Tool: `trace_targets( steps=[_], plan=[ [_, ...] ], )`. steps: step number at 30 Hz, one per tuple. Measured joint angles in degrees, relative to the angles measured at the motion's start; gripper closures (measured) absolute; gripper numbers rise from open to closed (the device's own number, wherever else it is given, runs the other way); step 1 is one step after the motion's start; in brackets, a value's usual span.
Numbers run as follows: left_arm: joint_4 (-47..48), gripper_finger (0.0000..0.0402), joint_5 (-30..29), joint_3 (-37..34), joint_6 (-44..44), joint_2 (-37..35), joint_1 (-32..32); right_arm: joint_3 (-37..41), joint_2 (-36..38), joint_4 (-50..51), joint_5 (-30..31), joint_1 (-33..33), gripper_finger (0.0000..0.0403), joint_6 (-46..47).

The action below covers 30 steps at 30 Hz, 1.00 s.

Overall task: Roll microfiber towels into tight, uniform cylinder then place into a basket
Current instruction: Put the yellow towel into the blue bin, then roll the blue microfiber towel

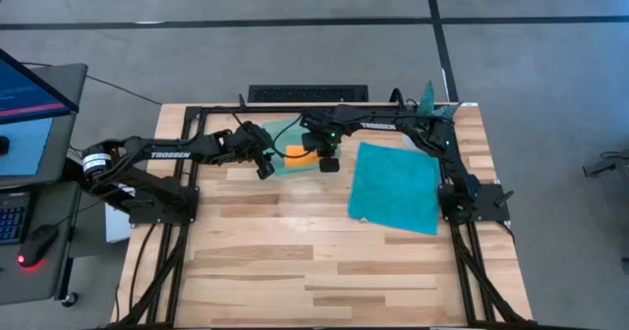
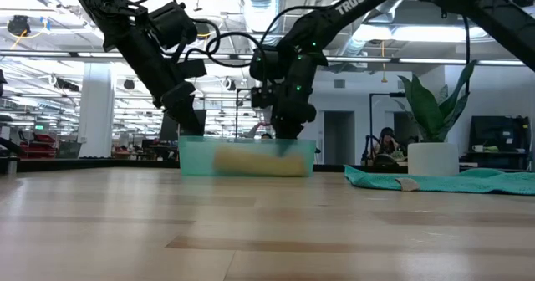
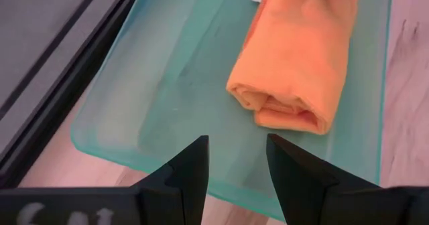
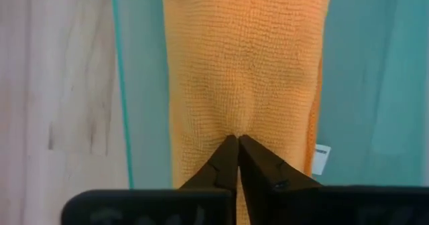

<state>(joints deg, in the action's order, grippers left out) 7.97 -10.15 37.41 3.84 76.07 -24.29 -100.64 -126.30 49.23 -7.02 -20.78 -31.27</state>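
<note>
Orange towel (image 3: 295, 71): rolled into a stubby cylinder, it lies inside the basket, its spiral end showing toward the left arm's camera and a small white tag at its far end.

Basket (image 1: 286, 134): the pale-green translucent tray sits at the far edge of the table, between the two arms; from table height the roll reads as a blurred yellow-orange bar behind its wall.

Right gripper (image 4: 238, 141): it reaches down into the basket onto the orange roll, fingertips drawn together to a point and pinching the fabric, which puckers into a small crease right at the tips.

Left gripper (image 3: 236, 151): it hangs over the near rim of the basket at the open end of the roll, its fingers (image 3: 191, 165) apart with clear daylight between them, nothing in them, not touching the towel.

Teal towel (image 1: 396, 185): spread flat and unrolled on the wood to the right of the basket, well clear of both grippers, one corner near the right arm's base.

Table (image 1: 295, 271): light butcher-block planks, bare across the whole front half.

Plant pot (image 2: 433, 158): a white pot with tall green leaves stands at the far right corner, behind the teal towel.

Room: an open workshop shows beyond the table, with a person seated far back.
</note>
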Motion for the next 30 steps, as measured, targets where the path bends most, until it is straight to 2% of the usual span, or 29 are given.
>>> trace_targets(
  steps=[7, 11, 15, 19, 24, 30],
  plan=[
    [0.04, 0.026, 0.0, 0.0, 0.0, 0.0, -0.01, -0.04, 0.0, -0.1, 3.3, 0.08, 0.0297, 0.99],
    [0.04, 0.026, 0.0, 0.0, 0.02, 0.0, -0.01, -2.51, -0.02, 4.06, 3.48, 0.07, 0.0253, 1.31],
    [0.05, 0.026, 0.02, 0.0, -0.28, 0.0, -0.01, -6.34, 0.19, 9.03, 3.45, 0.09, 0.0229, 3.6],
    [0.2, 0.026, 0.14, 0.0, -1.22, 0.0, -0.01, -7.89, 2.65, 12.38, 1.64, 0.0, 0.0223, 4.33],
    [2.22, 0.026, 0.25, 0.0, -3.34, 0.0, 0.53, -6.72, 6.47, 19.42, -5.22, -0.08, 0.0232, 7.17],
    [2.92, 0.026, -2.96, 0.0, -4.46, -0.12, 5.23, 4.74, 13.29, 15.32, -7.68, 1.46, 0.0258, 11.95]
  ],
)
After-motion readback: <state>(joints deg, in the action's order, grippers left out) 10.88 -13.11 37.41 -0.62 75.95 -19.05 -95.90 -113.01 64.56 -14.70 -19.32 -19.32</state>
